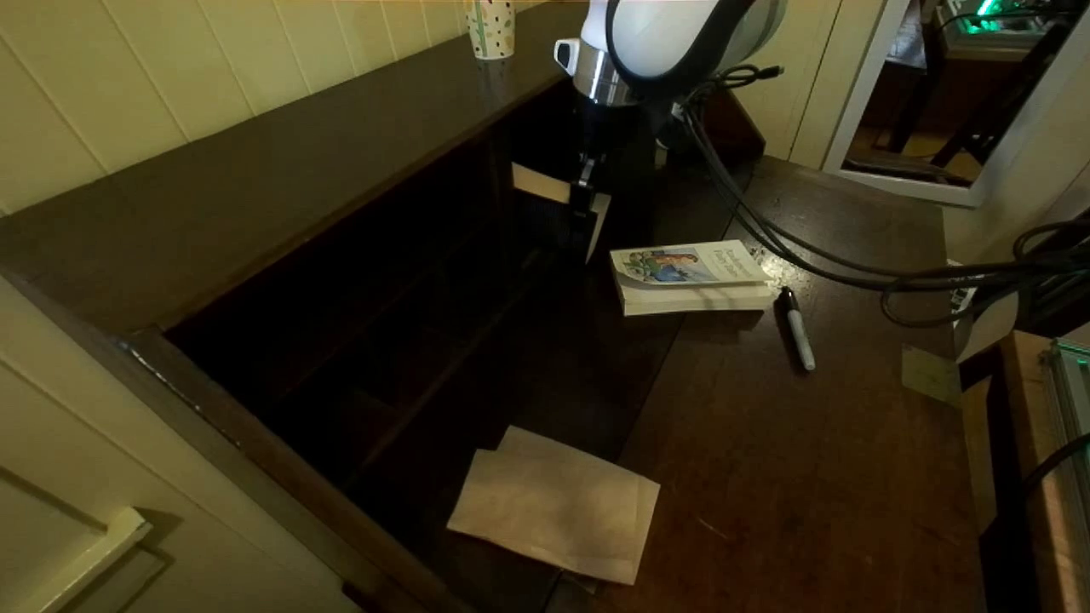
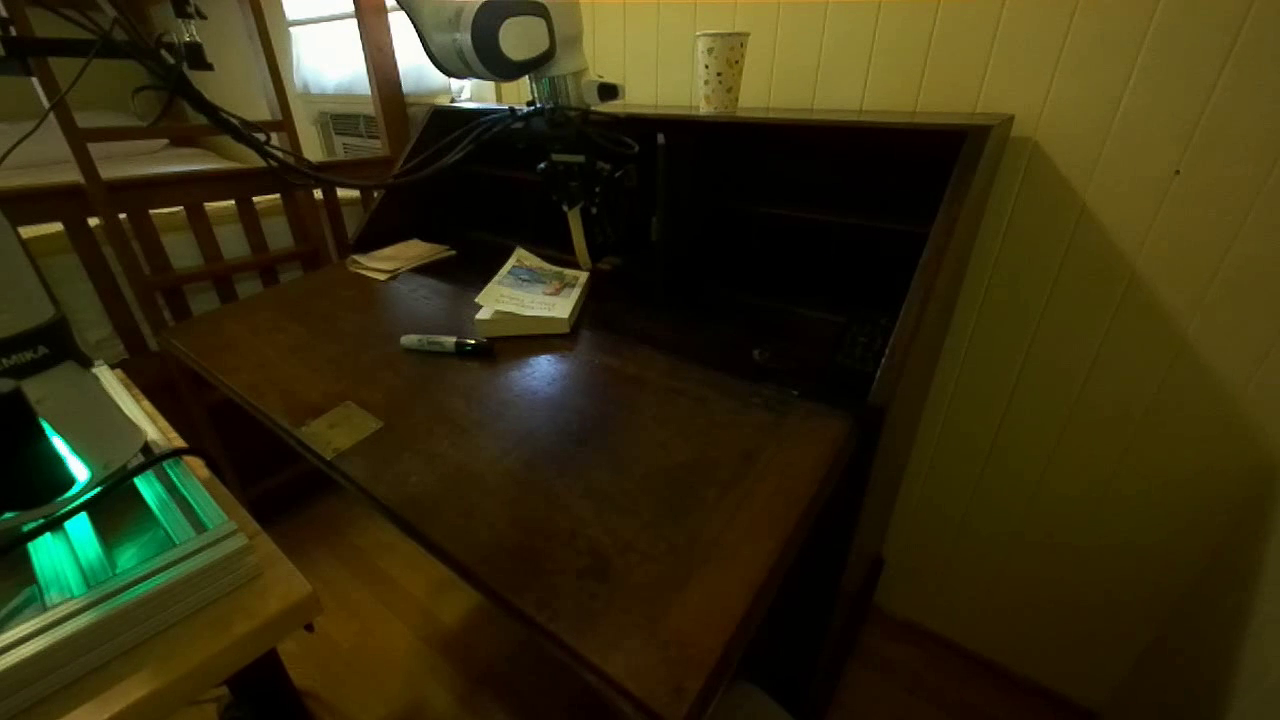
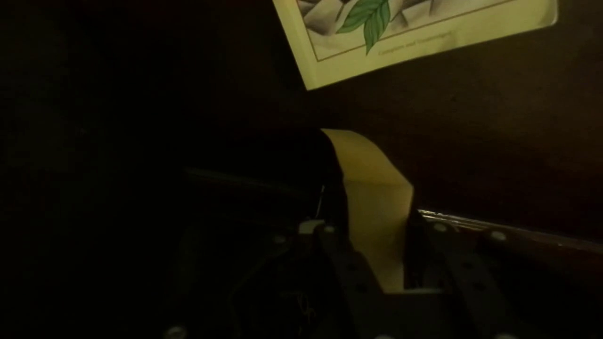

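My gripper is closed around a dark-covered book whose cream page edge fills the gap between the fingers in the wrist view. In an exterior view the gripper points down at the dark rear of the desk, and pale page edges show beside it. The held book's pale strip appears upright and slightly tilted there too. Close by on the desk lies a thick white paperback with a picture on its cover; only its corner enters the wrist view. Deep shadow hides most of the held book.
A marker lies near the paperback, and folded tan paper farther along the wooden desk. Dark shelf compartments line the back. Above them, a speckled cup stands on the top ledge. Cables hang from the arm.
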Robot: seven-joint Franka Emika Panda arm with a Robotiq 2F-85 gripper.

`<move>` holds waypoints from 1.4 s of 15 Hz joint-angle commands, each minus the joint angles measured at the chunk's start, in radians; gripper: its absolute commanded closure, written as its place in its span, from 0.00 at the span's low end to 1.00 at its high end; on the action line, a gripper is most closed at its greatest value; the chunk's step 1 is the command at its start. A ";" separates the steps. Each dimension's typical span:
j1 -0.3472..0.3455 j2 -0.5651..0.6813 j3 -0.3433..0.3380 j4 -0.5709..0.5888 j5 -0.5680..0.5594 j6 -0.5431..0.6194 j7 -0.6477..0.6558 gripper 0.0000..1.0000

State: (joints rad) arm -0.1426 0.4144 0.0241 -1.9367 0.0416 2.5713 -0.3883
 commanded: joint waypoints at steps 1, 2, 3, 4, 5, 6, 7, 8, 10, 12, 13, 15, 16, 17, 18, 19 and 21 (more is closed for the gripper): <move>-0.013 0.038 0.020 0.041 0.006 0.036 -0.025 0.93; -0.014 0.045 0.023 0.044 0.005 0.045 -0.026 0.93; -0.013 0.050 0.024 0.048 0.002 0.047 -0.023 0.93; -0.013 0.054 0.025 0.051 0.000 0.048 -0.023 0.93; -0.011 0.060 0.022 0.056 -0.006 0.052 -0.020 0.93; -0.020 0.063 0.033 0.062 0.007 0.050 -0.032 0.93; -0.019 0.066 0.032 0.069 0.005 0.051 -0.031 0.93; -0.020 0.069 0.034 0.075 0.007 0.054 -0.032 0.93; -0.021 0.077 0.037 0.086 0.008 0.066 -0.033 0.93; -0.025 0.084 0.049 0.087 0.018 0.080 -0.040 0.93; -0.024 0.088 0.049 0.085 0.014 0.090 -0.036 0.93; -0.032 0.095 0.062 0.086 0.023 0.102 -0.040 0.93; -0.037 0.096 0.068 0.088 0.025 0.103 -0.042 0.93; -0.038 0.097 0.070 0.088 0.024 0.106 -0.039 0.93; -0.043 0.098 0.074 0.089 0.027 0.105 -0.041 0.93; -0.047 0.099 0.078 0.092 0.029 0.105 -0.042 0.93; -0.054 0.104 0.085 0.097 0.036 0.107 -0.039 0.93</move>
State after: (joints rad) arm -0.1736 0.4919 0.0818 -1.8755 0.0424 2.6603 -0.3994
